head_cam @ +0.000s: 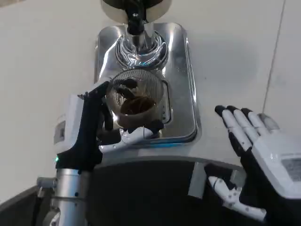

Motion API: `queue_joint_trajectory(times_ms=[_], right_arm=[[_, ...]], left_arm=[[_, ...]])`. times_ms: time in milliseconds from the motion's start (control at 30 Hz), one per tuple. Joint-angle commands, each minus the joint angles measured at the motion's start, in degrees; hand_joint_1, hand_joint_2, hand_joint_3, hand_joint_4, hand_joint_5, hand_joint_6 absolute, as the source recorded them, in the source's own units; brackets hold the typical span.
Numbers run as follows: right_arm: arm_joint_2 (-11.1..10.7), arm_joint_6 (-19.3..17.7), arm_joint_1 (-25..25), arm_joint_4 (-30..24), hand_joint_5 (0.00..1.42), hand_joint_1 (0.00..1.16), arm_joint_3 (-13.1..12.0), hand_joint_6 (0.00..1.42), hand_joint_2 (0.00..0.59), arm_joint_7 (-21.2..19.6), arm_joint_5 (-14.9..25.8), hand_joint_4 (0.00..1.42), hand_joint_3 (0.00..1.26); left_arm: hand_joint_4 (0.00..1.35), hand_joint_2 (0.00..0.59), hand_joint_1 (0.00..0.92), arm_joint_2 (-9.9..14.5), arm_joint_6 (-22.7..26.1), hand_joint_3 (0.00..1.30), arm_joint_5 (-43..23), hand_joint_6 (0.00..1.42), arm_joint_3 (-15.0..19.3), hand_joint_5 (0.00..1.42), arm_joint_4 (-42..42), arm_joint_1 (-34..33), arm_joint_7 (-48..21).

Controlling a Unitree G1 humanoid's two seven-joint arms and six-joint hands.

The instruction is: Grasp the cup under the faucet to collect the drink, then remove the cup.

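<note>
My left hand (101,125) grips the clear ribbed plastic cup (136,101), brown drink inside, on the shiny steel drip tray (181,70) below the black faucet (135,21). My right hand (256,155) hangs released. Filling looks done; next, I lift the cup away, level.

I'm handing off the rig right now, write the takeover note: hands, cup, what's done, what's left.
Left hand: wrapped around the clear cup, holding it.
Right hand: open, holding nothing, over the table to the right of the tray.
Cup: on the metal drip tray, just in front of the faucet, with brown drink in the bottom.
Done: grasp, some drink collected.
Left: take the cup off the tray.
</note>
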Motion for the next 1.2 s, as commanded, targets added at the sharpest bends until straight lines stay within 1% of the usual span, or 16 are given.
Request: queue_joint_trajectory(times_ms=[33, 167, 300, 433, 667, 867, 967, 1067, 1200], right_arm=[[-2.2, -3.9, 3.9, -0.6, 0.00, 0.23, -0.8, 0.00, 0.493, -3.1, -0.4, 0.00, 0.00], [-2.8, -6.4, 6.5, -0.6, 0.00, 0.23, -1.6, 0.00, 0.497, -5.3, 0.0, 0.00, 0.00], [-3.7, -10.0, 8.9, -0.7, 0.00, 0.24, -2.2, 0.00, 0.523, -9.5, -0.2, 0.00, 0.00], [-3.4, -12.6, 11.2, -1.0, 0.00, 0.25, -2.6, 0.00, 0.520, -13.6, -1.6, 0.00, 0.00], [-3.1, -14.8, 13.1, 1.0, 0.00, 0.25, -1.8, 0.00, 0.523, -17.2, -3.6, 0.00, 0.00], [-2.9, -15.6, 13.3, 1.7, 0.00, 0.25, -1.0, 0.00, 0.528, -18.6, -4.3, 0.00, 0.00], [-3.1, -16.1, 13.4, 1.5, 0.00, 0.25, -0.9, 0.00, 0.529, -19.3, -4.0, 0.00, 0.00], [-3.2, -16.7, 14.2, 0.9, 0.00, 0.26, -1.2, 0.00, 0.546, -20.1, -3.7, 0.00, 0.00], [-2.7, -17.0, 15.4, 1.1, 0.00, 0.27, -0.7, 0.00, 0.547, -21.0, -4.2, 0.00, 0.00]], left_arm=[[1.15, 0.000, 0.786, 0.7, -1.9, 1.06, -0.8, 1.42, 1.4, 1.24, -3.9, 2.2, -0.9], [1.16, 0.000, 0.788, 0.8, -2.3, 1.06, -0.7, 1.42, 2.2, 1.24, -6.6, 4.7, -1.8], [1.17, 0.000, 0.795, 1.0, -2.7, 1.07, -0.7, 1.42, 3.0, 1.25, -9.3, 6.9, -2.9], [1.17, 0.000, 0.801, 1.5, -3.6, 1.08, -1.3, 1.42, 3.9, 1.25, -12.8, 9.7, -4.5], [1.17, 0.000, 0.809, 1.7, -4.4, 1.08, -1.7, 1.42, 5.4, 1.25, -18.2, 14.7, -6.8], [1.18, 0.000, 0.814, 1.6, -4.8, 1.09, -1.7, 1.42, 6.4, 1.26, -22.0, 18.3, -8.1], [1.18, 0.000, 0.818, 2.0, -5.2, 1.09, -2.2, 1.42, 7.1, 1.24, -24.6, 20.8, -9.4], [1.18, 0.000, 0.819, 2.3, -5.9, 1.09, -2.6, 1.42, 7.9, 1.24, -26.7, 23.4, -10.7], [1.18, 0.000, 0.819, 2.3, -6.6, 1.09, -2.9, 1.42, 8.4, 1.25, -28.1, 26.0, -11.7]])
